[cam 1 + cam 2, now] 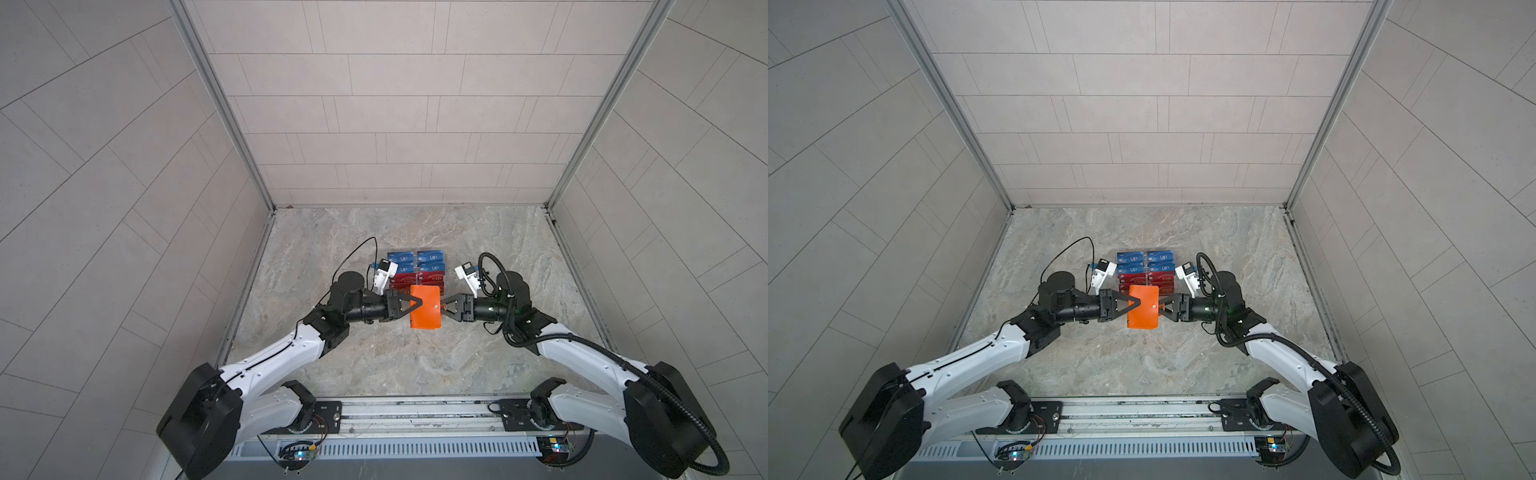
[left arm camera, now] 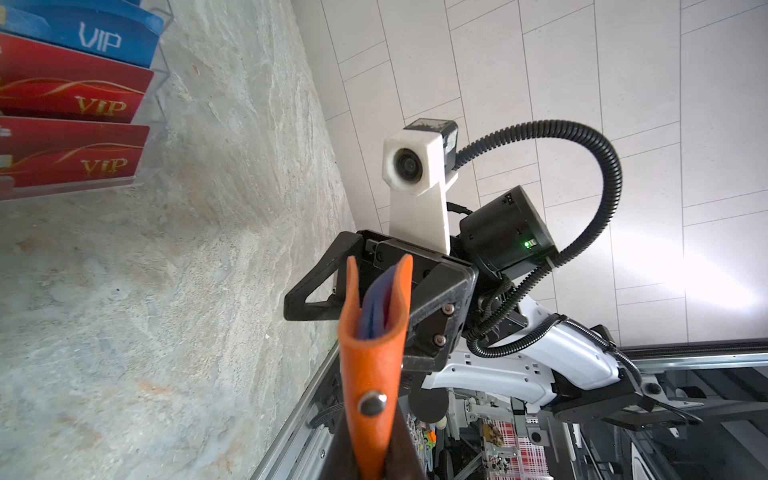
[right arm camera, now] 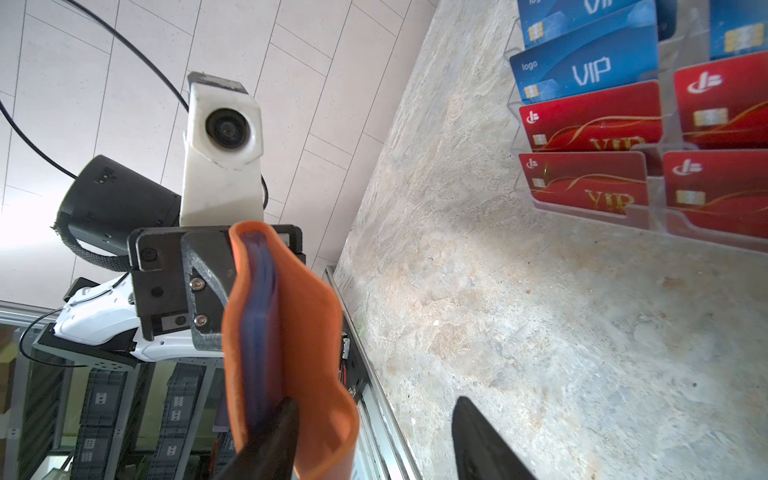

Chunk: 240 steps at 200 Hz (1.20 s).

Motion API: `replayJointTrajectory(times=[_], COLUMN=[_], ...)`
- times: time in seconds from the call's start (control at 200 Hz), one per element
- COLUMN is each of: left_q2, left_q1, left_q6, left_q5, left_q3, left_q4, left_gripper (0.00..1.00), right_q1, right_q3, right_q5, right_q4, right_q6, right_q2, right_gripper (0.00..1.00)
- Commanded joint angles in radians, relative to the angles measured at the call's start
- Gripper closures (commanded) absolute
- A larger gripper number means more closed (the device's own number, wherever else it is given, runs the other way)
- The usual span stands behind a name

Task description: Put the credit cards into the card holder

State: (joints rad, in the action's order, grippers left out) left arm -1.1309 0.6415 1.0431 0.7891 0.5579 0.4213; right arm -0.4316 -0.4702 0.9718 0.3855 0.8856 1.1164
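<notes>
Placement reads best in both top views: the orange card holder (image 1: pixel 426 313) is held just in front of the racked credit cards (image 1: pixel 417 266), with the left fingers (image 1: pixel 405 300) clamped on its edge. The left wrist view adds blue edges (image 2: pixel 376 299) tucked inside. Only the right wrist view shows the right fingers (image 3: pixel 270 436) spread around one flared cover (image 3: pixel 320 332). Pinch only that cover, then peel slowly.

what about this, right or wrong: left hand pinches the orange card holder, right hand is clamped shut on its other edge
Wrong on the right hand: it is open at that edge, jaws apart in the right wrist view. The left hand does pinch the card holder.
</notes>
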Motion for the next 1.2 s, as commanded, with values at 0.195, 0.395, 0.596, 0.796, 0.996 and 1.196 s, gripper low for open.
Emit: replayJointTrajectory(times=[0.195, 0.395, 0.596, 0.796, 0.996, 1.196], left_q2=[0.034, 0.046, 0.037, 0.033, 0.031, 0.019], left_q1=[-0.002, -0.014, -0.014, -0.014, -0.014, -0.013], left_q6=[0.034, 0.025, 0.014, 0.011, -0.002, -0.006], left_q5=[0.02, 0.015, 0.024, 0.033, 0.034, 0.05], left_q3=[-0.024, -0.032, -0.03, -0.028, -0.026, -0.013], left_q4=[0.094, 0.075, 0.063, 0.063, 0.039, 0.037], left_gripper=[1.0, 1.0, 1.0, 0.99, 0.98, 0.97], right_q1=[-0.004, 0.023, 0.027, 0.018, 0.003, -0.032], right_q3=[0.028, 0.026, 0.015, 0.005, -0.023, -0.054], right_q5=[0.043, 0.051, 0.058, 0.068, 0.08, 0.086], right_q4=[0.041, -0.02, -0.039, -0.042, -0.027, -0.01], right_q6=[0.013, -0.001, 0.0, -0.002, 0.0, 0.005], right_q2=[-0.054, -0.116, -0.136, -0.125, -0.101, -0.077], right_gripper=[0.4, 0.4, 0.4, 0.38, 0.37, 0.35])
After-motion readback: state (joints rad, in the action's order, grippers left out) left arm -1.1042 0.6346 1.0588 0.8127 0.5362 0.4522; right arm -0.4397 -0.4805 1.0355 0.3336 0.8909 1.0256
